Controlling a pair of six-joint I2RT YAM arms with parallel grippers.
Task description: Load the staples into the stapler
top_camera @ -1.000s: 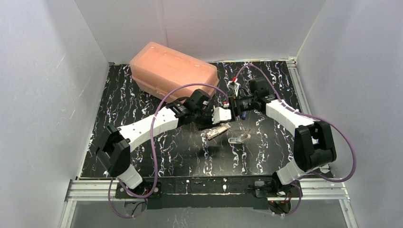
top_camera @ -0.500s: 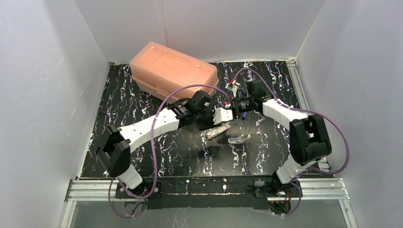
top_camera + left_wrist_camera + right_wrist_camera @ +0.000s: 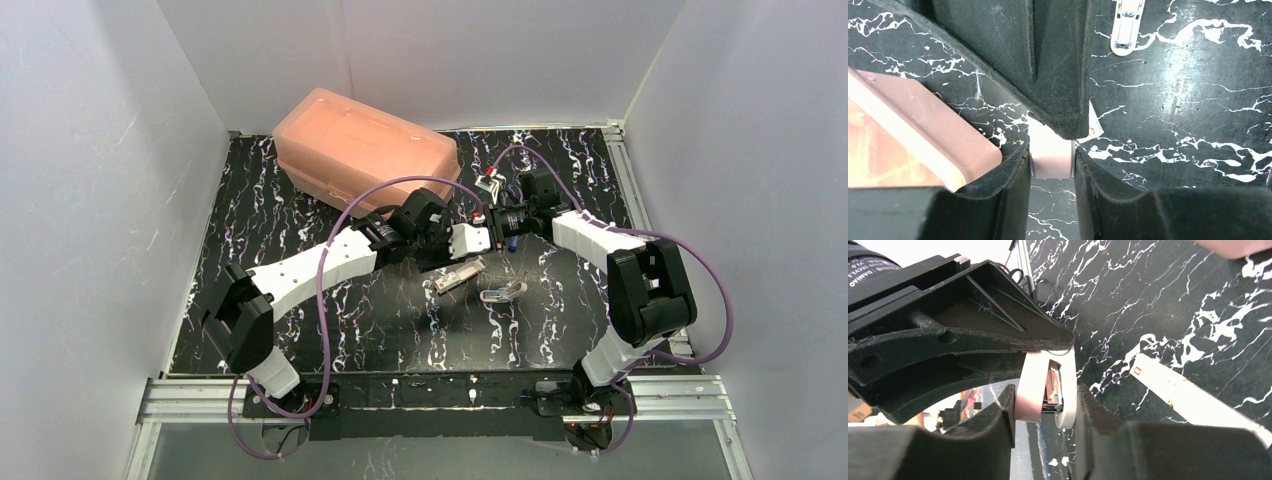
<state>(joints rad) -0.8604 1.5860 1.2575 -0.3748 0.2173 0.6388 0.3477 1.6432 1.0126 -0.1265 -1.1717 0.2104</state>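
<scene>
A white and pale pink stapler (image 3: 469, 240) hangs above the table, held between both arms. My left gripper (image 3: 455, 246) is shut on one end; in the left wrist view the stapler (image 3: 1051, 157) sits tight between the fingers (image 3: 1013, 180). My right gripper (image 3: 488, 226) comes in from the right. In the right wrist view the stapler (image 3: 1045, 387), gaping with metal inside, is pinched between the pads (image 3: 1088, 405). Under the stapler, a tan-and-white oblong piece (image 3: 460, 275) and a small white-and-metal piece (image 3: 503, 292) lie on the table. I cannot make out the staples.
A closed orange plastic box (image 3: 365, 150) stands at the back left of the black marbled table (image 3: 300, 200), its corner close to the left gripper (image 3: 913, 130). White walls enclose three sides. Purple cables loop over both arms.
The right gripper's fingers have closed in from wide open onto the stapler, and the right arm's elbow has swung a little left. The left arm keeps its grip unmoved.
</scene>
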